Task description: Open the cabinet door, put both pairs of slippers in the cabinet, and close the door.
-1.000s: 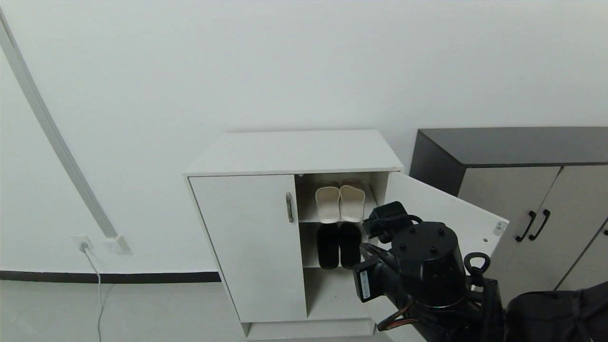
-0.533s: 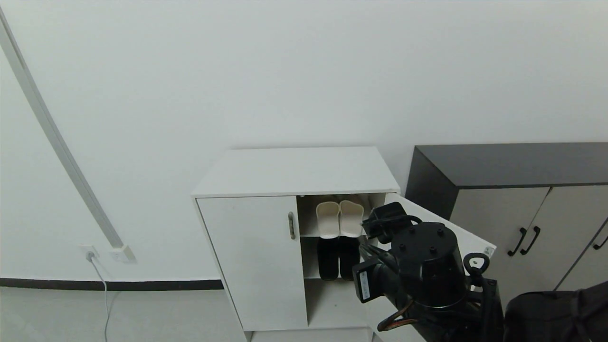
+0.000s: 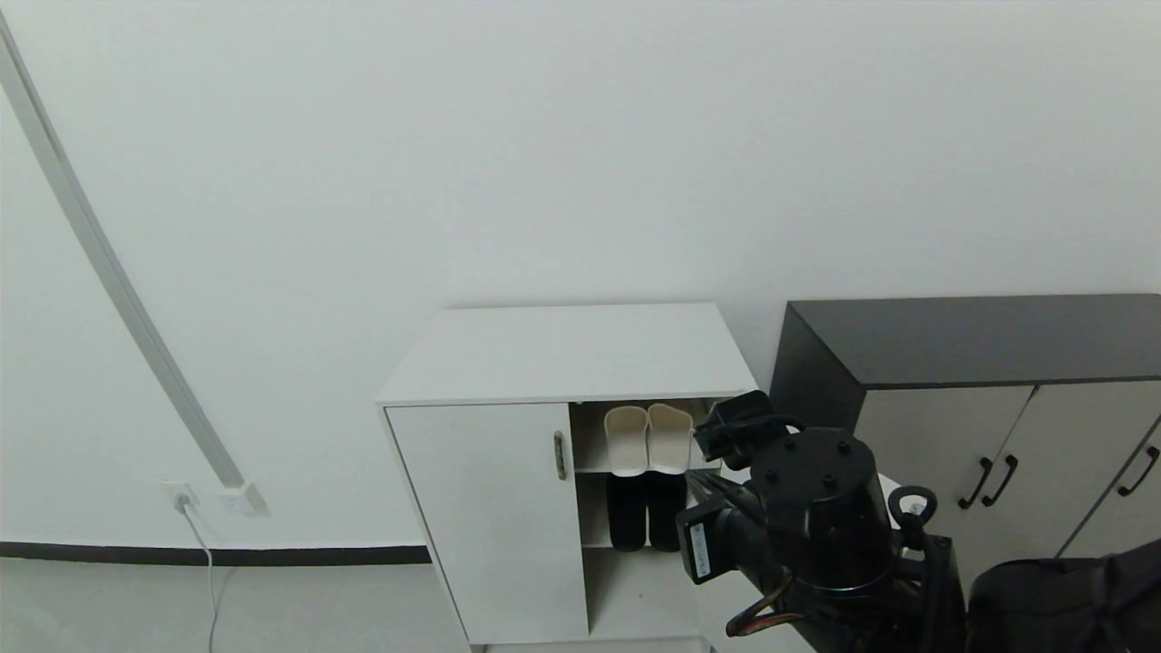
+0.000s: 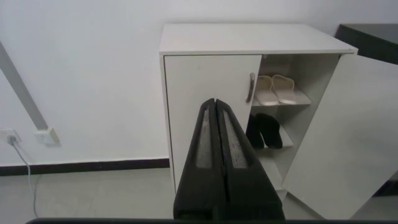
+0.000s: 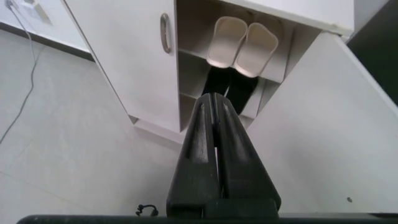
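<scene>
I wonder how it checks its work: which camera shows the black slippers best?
The head view: both black slippers show whole, unobstructed. The left wrist view shows them obliquely. In the right wrist view the right end effector covers part of them.

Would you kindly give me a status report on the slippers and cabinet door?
Left pincer shut, empty; right pincer shut, empty. Cream slippers above black slippers, both shelved. Right cabinet door open.
</scene>
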Tool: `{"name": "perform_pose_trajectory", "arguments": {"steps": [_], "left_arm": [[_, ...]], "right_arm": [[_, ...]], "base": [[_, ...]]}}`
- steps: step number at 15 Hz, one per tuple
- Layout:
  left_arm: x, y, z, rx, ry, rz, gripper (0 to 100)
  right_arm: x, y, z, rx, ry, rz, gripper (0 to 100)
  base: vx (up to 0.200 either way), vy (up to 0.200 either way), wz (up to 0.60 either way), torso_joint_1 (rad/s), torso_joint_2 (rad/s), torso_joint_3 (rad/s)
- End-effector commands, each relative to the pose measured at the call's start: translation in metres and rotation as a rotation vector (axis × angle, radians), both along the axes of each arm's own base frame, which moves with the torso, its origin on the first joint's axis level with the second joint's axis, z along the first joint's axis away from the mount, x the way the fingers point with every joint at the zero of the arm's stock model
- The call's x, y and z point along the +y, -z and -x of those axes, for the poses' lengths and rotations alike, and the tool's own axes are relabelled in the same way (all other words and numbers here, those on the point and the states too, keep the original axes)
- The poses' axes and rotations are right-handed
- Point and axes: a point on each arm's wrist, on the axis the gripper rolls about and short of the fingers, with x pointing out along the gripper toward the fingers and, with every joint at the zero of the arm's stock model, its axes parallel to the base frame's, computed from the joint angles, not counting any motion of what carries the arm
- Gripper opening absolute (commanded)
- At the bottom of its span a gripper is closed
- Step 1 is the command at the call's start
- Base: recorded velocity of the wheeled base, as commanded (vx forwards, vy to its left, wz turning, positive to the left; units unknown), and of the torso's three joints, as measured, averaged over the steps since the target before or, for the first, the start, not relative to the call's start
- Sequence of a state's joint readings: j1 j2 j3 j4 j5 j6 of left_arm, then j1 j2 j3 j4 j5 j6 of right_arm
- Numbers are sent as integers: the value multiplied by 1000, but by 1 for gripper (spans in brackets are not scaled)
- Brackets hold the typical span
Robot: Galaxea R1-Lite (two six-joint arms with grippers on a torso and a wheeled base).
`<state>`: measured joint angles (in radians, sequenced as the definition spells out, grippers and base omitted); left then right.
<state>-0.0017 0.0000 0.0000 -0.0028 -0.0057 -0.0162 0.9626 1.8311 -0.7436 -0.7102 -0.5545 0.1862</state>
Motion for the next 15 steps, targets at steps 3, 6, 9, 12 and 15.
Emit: {"name": "perform_pose_trajectory", "arguments": {"steps": [3,6,9,12,15], "left_arm": [[0,0,0,0,0,1,0],[0,0,0,0,-1,1,0],[0,0,0,0,-1,1,0],[0,0,0,0,-1,1,0],[0,0,0,0,-1,1,0]], "right_arm": [[-1,1,1,3,-3,9,0],[-1,1,1,2,-2,11,0],[-2,3,0,4,4,18,0],[-3,4,0,5,1,24,0],[-4,5,-3,7,10,26,0]], "base": [[0,0,-400,14,-30,-17],[0,0,-600,1,-4,2],[0,0,-400,3,-3,0],[0,0,0,0,0,0],[-67,0,0,-1,1,2]]}}
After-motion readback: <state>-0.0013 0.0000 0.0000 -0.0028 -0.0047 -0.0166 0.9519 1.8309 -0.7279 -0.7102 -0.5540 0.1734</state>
